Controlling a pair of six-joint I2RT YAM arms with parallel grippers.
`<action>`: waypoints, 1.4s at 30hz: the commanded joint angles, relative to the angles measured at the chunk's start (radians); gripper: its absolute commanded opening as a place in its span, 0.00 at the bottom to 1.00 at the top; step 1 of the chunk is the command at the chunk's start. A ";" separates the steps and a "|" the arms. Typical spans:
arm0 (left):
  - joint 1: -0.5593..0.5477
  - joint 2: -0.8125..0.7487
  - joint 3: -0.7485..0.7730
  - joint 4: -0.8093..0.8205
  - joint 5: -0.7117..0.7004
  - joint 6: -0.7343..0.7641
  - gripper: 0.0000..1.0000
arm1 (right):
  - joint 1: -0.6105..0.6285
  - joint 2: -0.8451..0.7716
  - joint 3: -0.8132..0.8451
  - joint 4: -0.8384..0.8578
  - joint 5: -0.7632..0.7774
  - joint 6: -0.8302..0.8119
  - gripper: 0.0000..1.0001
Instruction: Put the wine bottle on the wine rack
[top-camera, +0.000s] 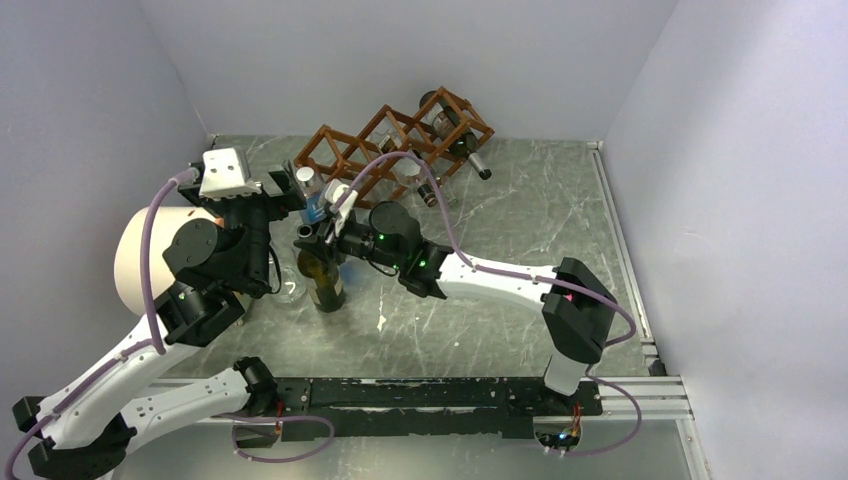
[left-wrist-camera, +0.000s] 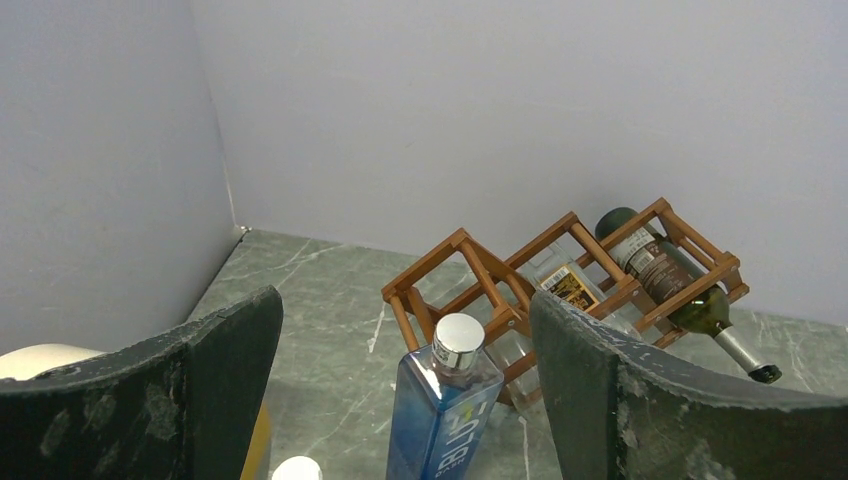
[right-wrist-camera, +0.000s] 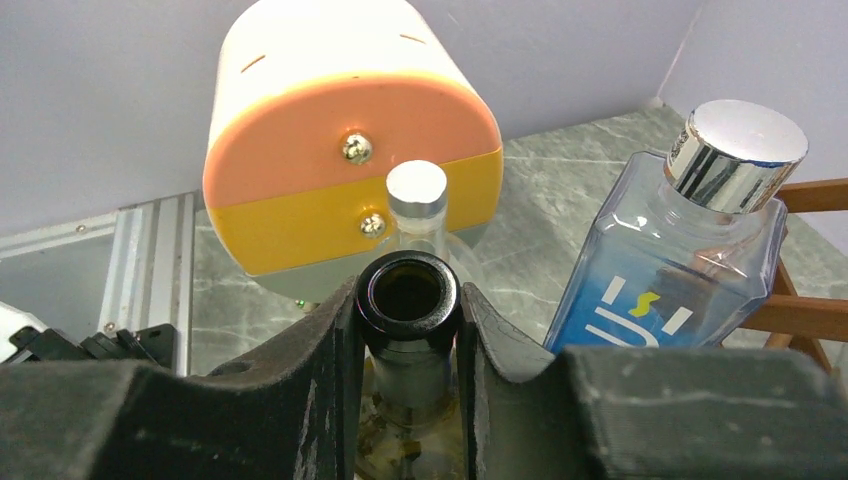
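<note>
Your right hand (right-wrist-camera: 410, 310) is pinching the wine bottle (top-camera: 323, 283) by its neck alone, just under the open mouth. The bottle stands upright on the table (top-camera: 520, 210), with the wine rack (top-camera: 345, 150) well apart at 1 o'clock in the top view.

The main danger is the grip. The heavy body hangs below a smooth, round neck, so the bottle could slide or twist between the pads once you lift and tilt it. I cannot tell whether anything is inside, but with no cap, tipping it could spill.

The blue bottle (right-wrist-camera: 690, 250) stands just beside it at 12 o'clock, right on the way to the rack. Your left hand (left-wrist-camera: 405, 303) is spread wide, higher up and to the left of that bottle, without touching it. A low sweep could topple the blue bottle, or a high one clip that arm.

A small clear bottle (right-wrist-camera: 415, 195) crowds the 9 o'clock side. The right-hand cells already hold bottles, so aim left and go gently, because a hard push could shove the rack.
</note>
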 joint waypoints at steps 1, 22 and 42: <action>-0.003 -0.002 0.021 -0.014 0.000 -0.015 0.97 | 0.005 -0.050 -0.002 0.011 0.044 -0.036 0.04; -0.002 0.138 -0.013 -0.193 0.242 -0.120 1.00 | -0.080 -0.558 -0.159 -0.388 0.419 0.001 0.00; -0.002 0.266 -0.350 0.181 1.199 -0.207 0.99 | -0.145 -0.715 -0.199 -0.466 0.630 0.110 0.00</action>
